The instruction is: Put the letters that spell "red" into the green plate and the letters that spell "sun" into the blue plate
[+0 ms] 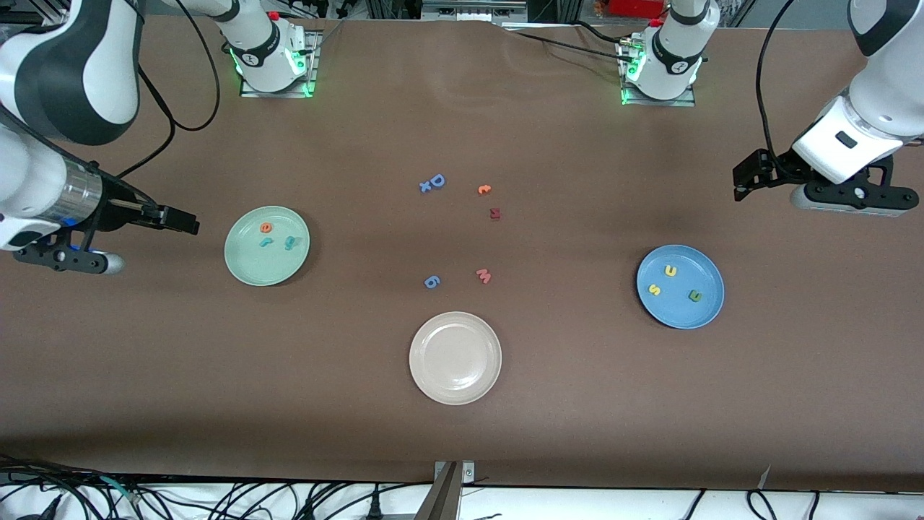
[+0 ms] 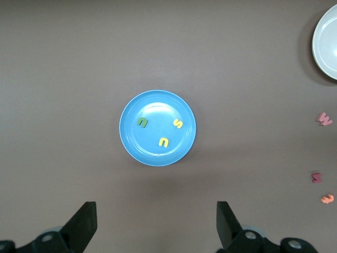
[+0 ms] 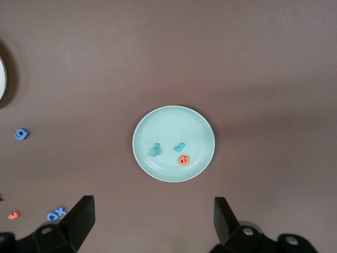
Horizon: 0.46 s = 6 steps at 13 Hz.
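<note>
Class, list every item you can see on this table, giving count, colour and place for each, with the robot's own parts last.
green plate: one, mint, toward the right arm's end.
red letters: three, one orange, two teal, in the green plate.
blue plate: one, blue, toward the left arm's end.
sun letters: three, two yellow, one green, in the blue plate.
beige plate: one, mid-table, nearest the front camera.
loose letters: six, three blue, one orange, one dark red, one pink, mid-table, farther from the camera than the beige plate.
right gripper: open, above the table beside the green plate.
left gripper: open, above the table beside the blue plate.
</note>
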Available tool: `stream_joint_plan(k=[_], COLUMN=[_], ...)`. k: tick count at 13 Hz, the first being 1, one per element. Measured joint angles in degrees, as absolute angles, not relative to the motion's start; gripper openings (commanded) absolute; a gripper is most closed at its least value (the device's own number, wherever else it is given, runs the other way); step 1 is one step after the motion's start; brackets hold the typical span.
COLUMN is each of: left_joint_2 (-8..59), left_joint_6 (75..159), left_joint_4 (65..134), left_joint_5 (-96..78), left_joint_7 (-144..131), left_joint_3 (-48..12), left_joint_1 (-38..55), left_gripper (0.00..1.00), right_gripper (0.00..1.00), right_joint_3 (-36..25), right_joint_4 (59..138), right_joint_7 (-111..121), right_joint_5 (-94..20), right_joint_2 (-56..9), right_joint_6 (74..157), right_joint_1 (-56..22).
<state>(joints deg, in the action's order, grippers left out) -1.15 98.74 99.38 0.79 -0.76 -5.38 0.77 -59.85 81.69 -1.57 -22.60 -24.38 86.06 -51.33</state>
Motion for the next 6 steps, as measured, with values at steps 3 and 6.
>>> stream_joint_plan(k=[3, 6], left_joint_2=[-1.08, -1.02], left_joint_6=[98.68, 98.67], left_joint_4=[99.23, 99.13], left_joint_5=[0.79, 0.79], left_joint_7=[-0.76, -0.75], left_joint_3=[-5.35, -5.37], left_joint_1=[0.77, 0.78], left_gripper=[1.00, 1.00], right_gripper=[1.00, 1.00], right_joint_3=[-60.77, -60.87], right_joint_4=[79.27, 76.85], right_joint_7=[-1.45, -1.45], right_joint_5=[-22.59, -22.59], right_joint_2=[-24.35, -24.38], right_joint_6=[85.03, 84.45], right_joint_1=[-51.31, -51.45])
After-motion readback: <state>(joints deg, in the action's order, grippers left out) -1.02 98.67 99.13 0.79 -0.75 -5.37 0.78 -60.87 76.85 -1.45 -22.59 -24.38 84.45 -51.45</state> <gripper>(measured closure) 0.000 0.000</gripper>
